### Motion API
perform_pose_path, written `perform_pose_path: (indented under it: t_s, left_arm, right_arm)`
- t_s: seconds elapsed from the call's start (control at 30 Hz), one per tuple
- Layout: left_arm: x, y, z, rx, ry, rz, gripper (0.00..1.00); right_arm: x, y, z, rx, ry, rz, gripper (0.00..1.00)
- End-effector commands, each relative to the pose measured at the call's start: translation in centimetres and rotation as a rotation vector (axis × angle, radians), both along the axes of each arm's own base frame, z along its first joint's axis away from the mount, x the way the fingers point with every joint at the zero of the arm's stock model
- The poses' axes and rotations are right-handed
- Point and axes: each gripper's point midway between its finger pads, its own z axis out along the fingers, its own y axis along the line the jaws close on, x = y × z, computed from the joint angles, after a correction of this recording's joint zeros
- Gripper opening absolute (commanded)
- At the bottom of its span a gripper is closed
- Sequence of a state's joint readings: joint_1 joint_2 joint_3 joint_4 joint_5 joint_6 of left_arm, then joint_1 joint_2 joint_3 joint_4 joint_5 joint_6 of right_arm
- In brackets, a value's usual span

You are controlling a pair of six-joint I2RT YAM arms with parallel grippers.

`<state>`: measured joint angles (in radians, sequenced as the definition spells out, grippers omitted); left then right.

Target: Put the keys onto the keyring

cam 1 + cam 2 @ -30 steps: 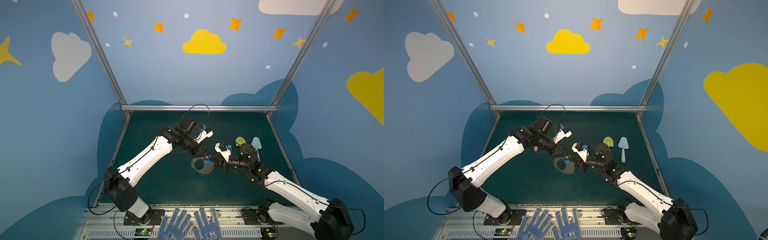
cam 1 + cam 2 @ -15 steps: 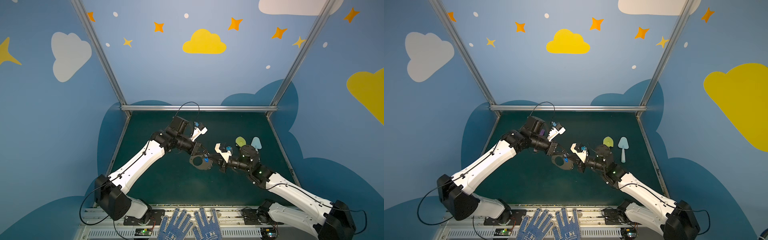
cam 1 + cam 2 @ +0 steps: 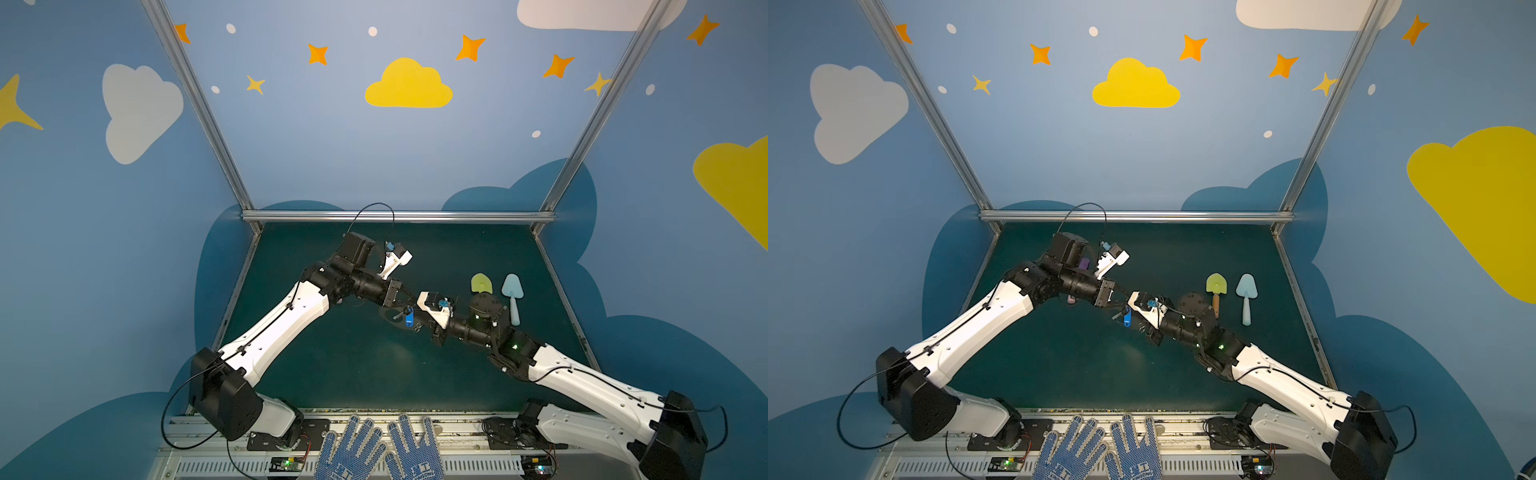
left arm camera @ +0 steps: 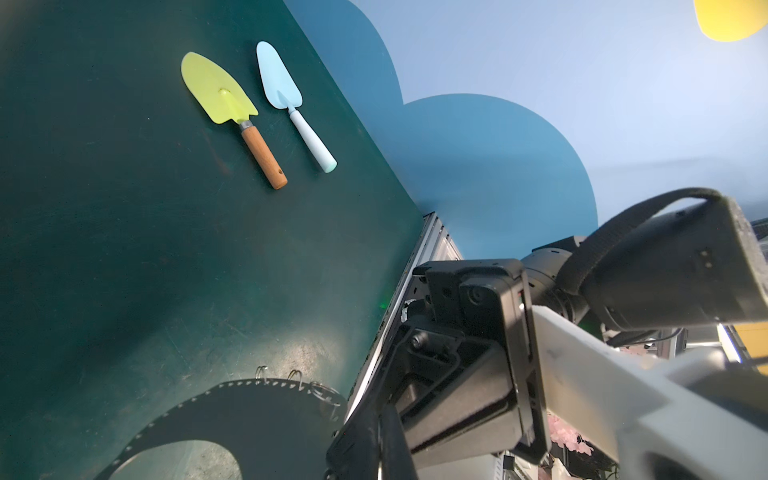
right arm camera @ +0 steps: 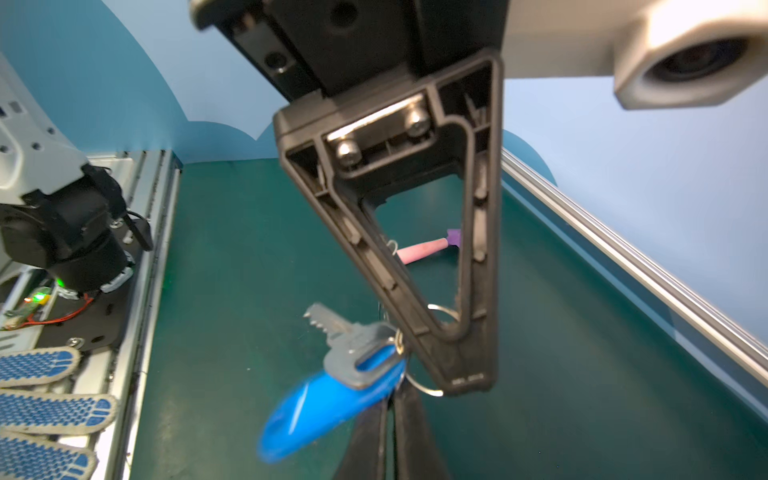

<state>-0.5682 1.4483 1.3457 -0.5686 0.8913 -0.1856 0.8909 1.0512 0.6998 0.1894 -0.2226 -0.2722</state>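
Note:
The keyring (image 3: 386, 311) is a flat grey oval band with a holed edge and small wire rings (image 4: 249, 415). It hangs above the mat. My left gripper (image 3: 409, 300) (image 3: 1121, 293) is shut on the band's rim. The keys (image 3: 409, 319) (image 3: 1127, 318), a silver key and a blurred blue tag (image 5: 324, 407), dangle from a wire ring just under the left gripper's finger (image 5: 478, 249). My right gripper (image 3: 417, 326) (image 5: 392, 399) meets the left one tip to tip. It is shut, seemingly pinching that wire ring. Its pads (image 4: 457, 415) press together.
A yellow-green shovel (image 3: 481, 283) (image 4: 220, 91) and a pale blue shovel (image 3: 512, 291) (image 4: 282, 83) lie on the green mat at the back right. A pink and purple tool (image 5: 419, 251) lies under the left arm. Blue dotted gloves (image 3: 374, 449) rest on the front rail.
Both grippers have drifted slightly left and back together, carrying the keyring. The left arm's elbow has swung left. The blue tag swings below them. Both grips are unchanged.

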Motion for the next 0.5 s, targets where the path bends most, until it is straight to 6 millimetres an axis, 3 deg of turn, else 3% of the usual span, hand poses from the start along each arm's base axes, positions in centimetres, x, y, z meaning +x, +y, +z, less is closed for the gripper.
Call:
perform_pose_path:
  t_s: [0.0, 0.23, 0.33, 0.47]
  left_arm:
    - [0.5, -2.0, 1.5, -0.093, -0.049, -0.05, 0.04]
    - [0.6, -2.1, -0.4, -0.041, -0.05, -0.015, 0.05]
    - [0.8, -1.5, -0.3, -0.037, -0.058, 0.005, 0.17]
    - [1.4, 0.0, 0.4, -0.039, -0.076, 0.046, 0.2]
  right_arm:
    - [-1.3, 1.6, 0.3, -0.033, -0.035, 0.076, 0.0]
    - [-1.3, 1.7, 0.4, -0.017, -0.035, 0.067, 0.0]
    - [-0.7, 1.0, 0.1, -0.035, -0.038, 0.015, 0.0]
    - [-0.2, 0.1, -0.8, -0.078, -0.042, -0.037, 0.0]
